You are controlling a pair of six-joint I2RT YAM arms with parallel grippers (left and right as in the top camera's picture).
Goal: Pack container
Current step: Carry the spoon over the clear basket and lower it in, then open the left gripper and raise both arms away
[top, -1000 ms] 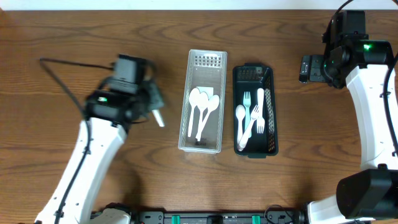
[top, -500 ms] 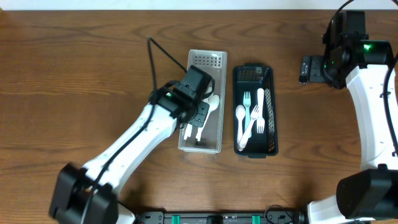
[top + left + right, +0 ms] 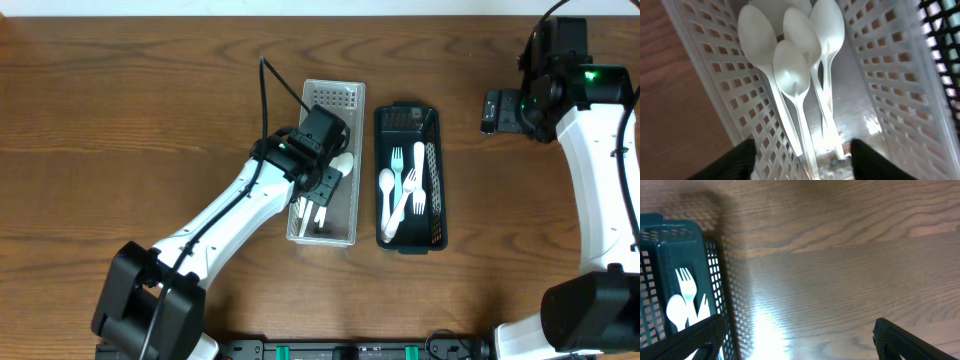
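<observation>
A clear perforated container [image 3: 333,95] holds several white plastic spoons [image 3: 343,164]. My left gripper [image 3: 320,188] hangs over its near half. In the left wrist view the spoons [image 3: 790,70] lie bowls away from me on the container's floor, between its latticed walls [image 3: 890,75]. My left gripper [image 3: 802,170] is open, its fingers [image 3: 735,160] apart on either side of the spoon handles. A black basket [image 3: 437,150] beside it holds white forks and spoons. My right gripper [image 3: 492,110] is open over bare table, to the right of the basket [image 3: 670,245].
The two containers stand side by side mid-table on dark wood. A black cable [image 3: 266,90] arcs from the left arm above the table. In the right wrist view, bare wood [image 3: 840,280] stretches between the spread fingers [image 3: 910,340].
My left arm swung right from the bare table, carrying a white utensil, to over the clear container. Its jaws have since parted. The right arm has not moved.
</observation>
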